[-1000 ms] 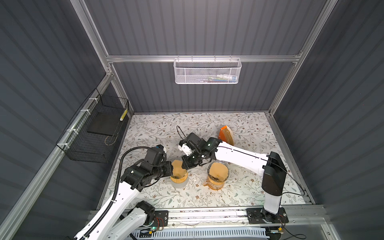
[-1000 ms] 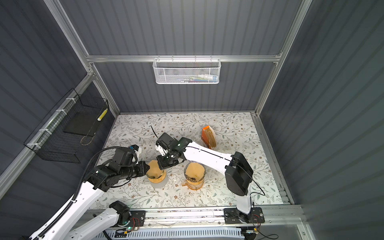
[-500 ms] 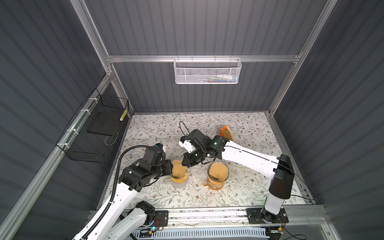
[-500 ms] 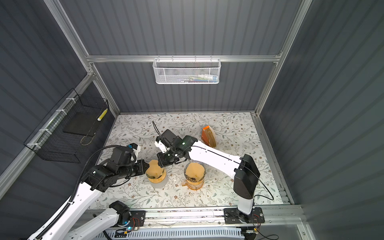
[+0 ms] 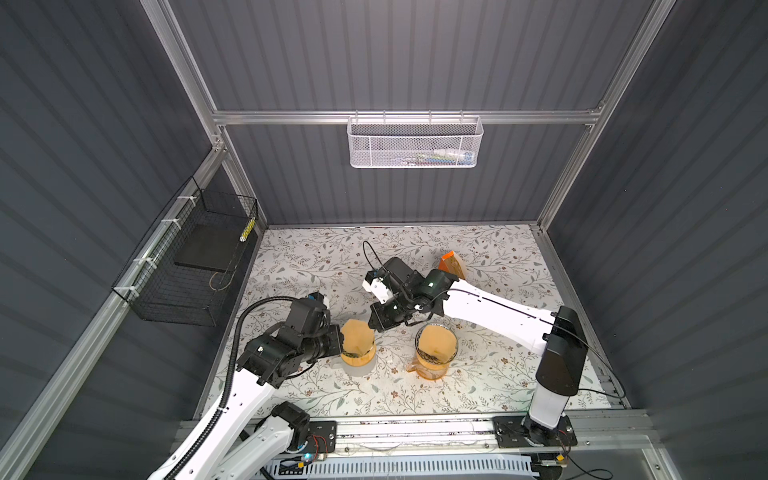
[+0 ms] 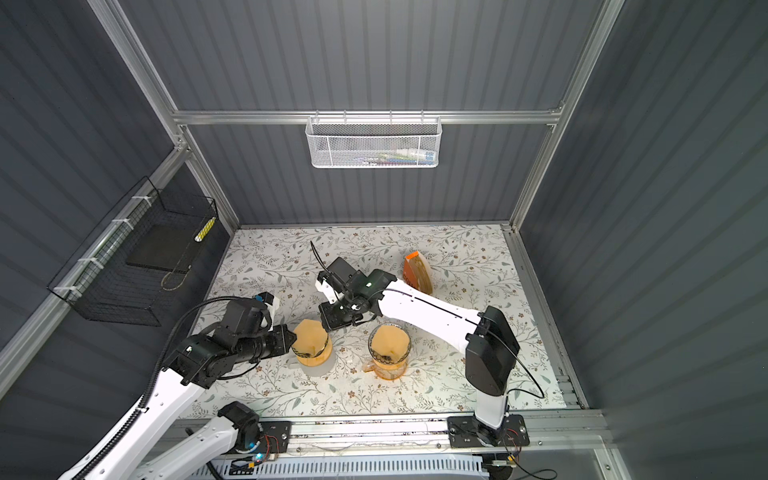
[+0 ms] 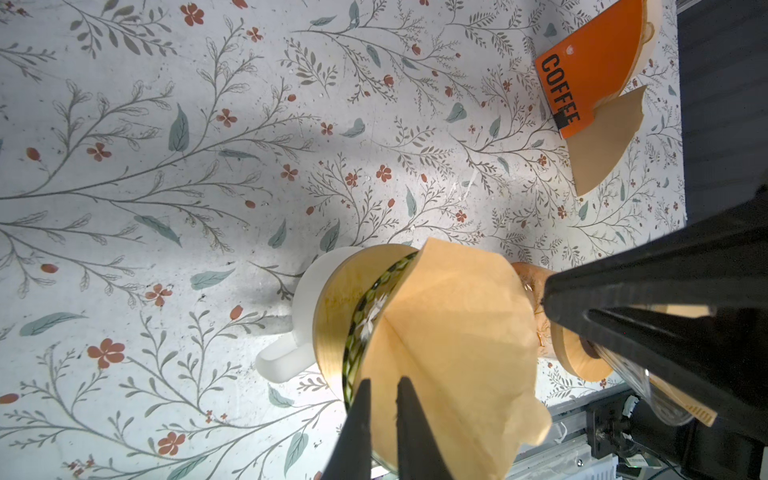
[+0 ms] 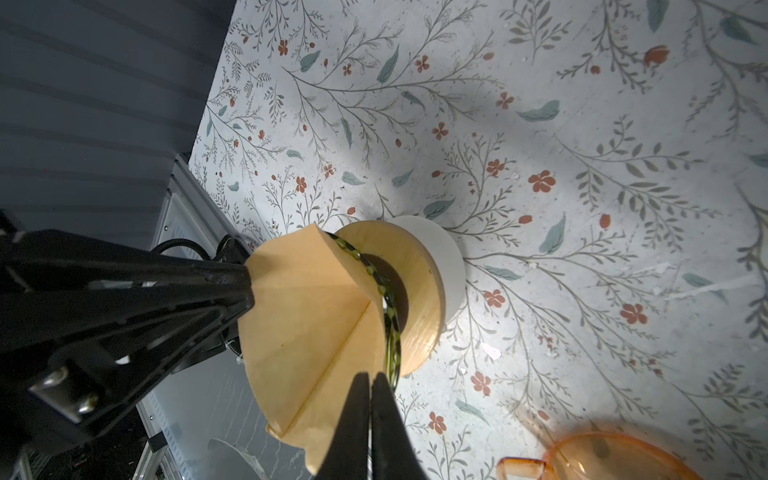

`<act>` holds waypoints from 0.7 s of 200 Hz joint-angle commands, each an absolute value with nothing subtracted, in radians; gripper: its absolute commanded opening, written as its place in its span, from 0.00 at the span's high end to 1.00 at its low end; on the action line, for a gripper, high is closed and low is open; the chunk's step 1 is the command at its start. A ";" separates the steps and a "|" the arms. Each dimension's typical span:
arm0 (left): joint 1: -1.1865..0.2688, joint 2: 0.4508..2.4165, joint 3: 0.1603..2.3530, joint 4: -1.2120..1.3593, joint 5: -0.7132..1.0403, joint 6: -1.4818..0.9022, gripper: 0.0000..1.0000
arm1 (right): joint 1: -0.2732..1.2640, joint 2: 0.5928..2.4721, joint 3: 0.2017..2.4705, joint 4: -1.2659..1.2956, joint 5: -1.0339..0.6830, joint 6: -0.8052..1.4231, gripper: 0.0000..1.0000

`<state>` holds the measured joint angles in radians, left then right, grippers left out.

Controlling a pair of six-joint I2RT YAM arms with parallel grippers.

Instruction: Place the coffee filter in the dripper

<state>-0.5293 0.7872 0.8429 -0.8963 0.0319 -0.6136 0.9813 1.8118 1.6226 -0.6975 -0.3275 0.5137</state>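
Observation:
A tan coffee filter (image 5: 356, 334) (image 6: 307, 334) stands half out of the dripper (image 7: 365, 307), a glass cone with a green patterned rim (image 8: 390, 316) and a wooden collar, set on a white mug (image 7: 307, 291). My left gripper (image 5: 341, 338) (image 7: 382, 384) comes in from the left, one finger outside the rim and one on the paper, shut on the filter's edge there. My right gripper (image 5: 376, 326) (image 8: 369, 376) reaches from the far right. Its fingers are pressed together on the filter's opposite edge.
A second, orange glass dripper (image 5: 436, 349) (image 6: 390, 347) with a filter in it stands just right of the mug. An orange filter box (image 5: 452, 266) (image 7: 594, 70) with a loose filter (image 7: 606, 145) leaning on it sits at the back right. Wire baskets hang on the left and back walls.
The right arm's elbow has swung a little to the right and its wrist has lifted slightly, while its fingertips stay at the filter's edge. The left arm has hardly moved.

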 commanded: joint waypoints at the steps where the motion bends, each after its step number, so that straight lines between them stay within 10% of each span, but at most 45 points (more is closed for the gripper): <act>1: -0.530 0.774 0.826 -0.900 0.028 -0.624 0.85 | 0.979 1.830 1.610 -0.701 -0.325 0.497 0.92; 140: -0.531 0.774 0.796 -0.884 0.034 -0.635 0.85 | 0.980 1.853 1.592 -0.699 -0.345 0.504 0.92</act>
<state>-0.5297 0.7788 0.8066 -0.8803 0.0326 -0.6254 0.9813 1.8412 1.6032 -0.6842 -0.3592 0.5140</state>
